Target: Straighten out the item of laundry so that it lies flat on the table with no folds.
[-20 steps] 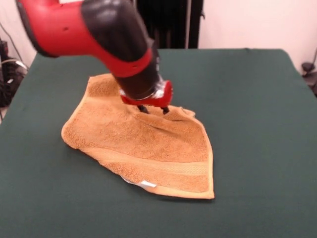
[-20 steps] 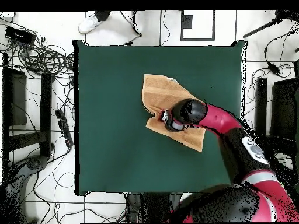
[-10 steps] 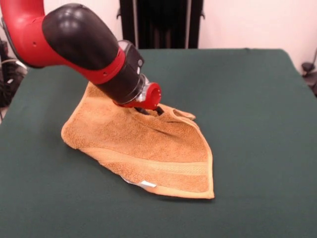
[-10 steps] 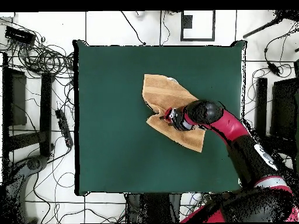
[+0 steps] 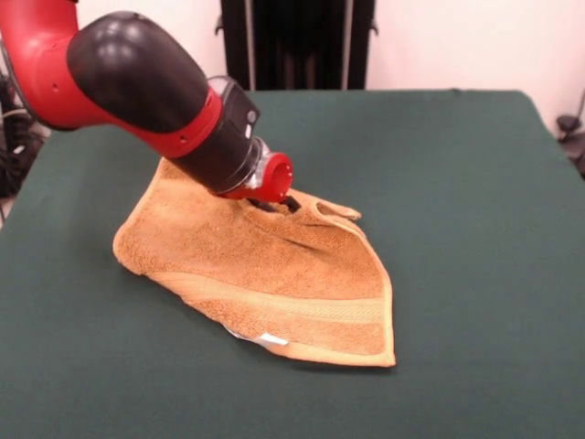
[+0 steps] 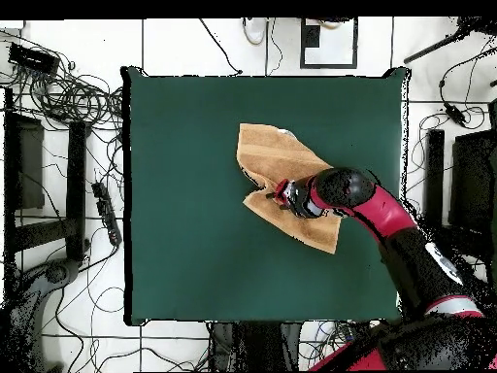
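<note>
The item of laundry (image 5: 265, 265) is an orange-tan towel lying folded in a rough triangle on the dark green table (image 5: 457, 183). A woven band runs along its near edge, with a small white tag (image 5: 272, 340) below it. My gripper (image 5: 280, 203) comes in tilted from the left and presses into the towel's far edge, open at a raised pucker of cloth. A small loop of fabric stands up just right of it. From above, the towel (image 6: 275, 155) lies right of the table's (image 6: 194, 194) middle, with the gripper (image 6: 280, 191) at its lower part.
A black stand (image 5: 292, 41) rises behind the table's far edge. In the overhead view, tangled cables (image 6: 68, 92) lie on the floor to the left, and dark equipment (image 6: 476, 175) stands to the right.
The gripper has tilted in place, so the wrist now leans in at a slant. The towel's far edge has bunched into a raised fold at the gripper.
</note>
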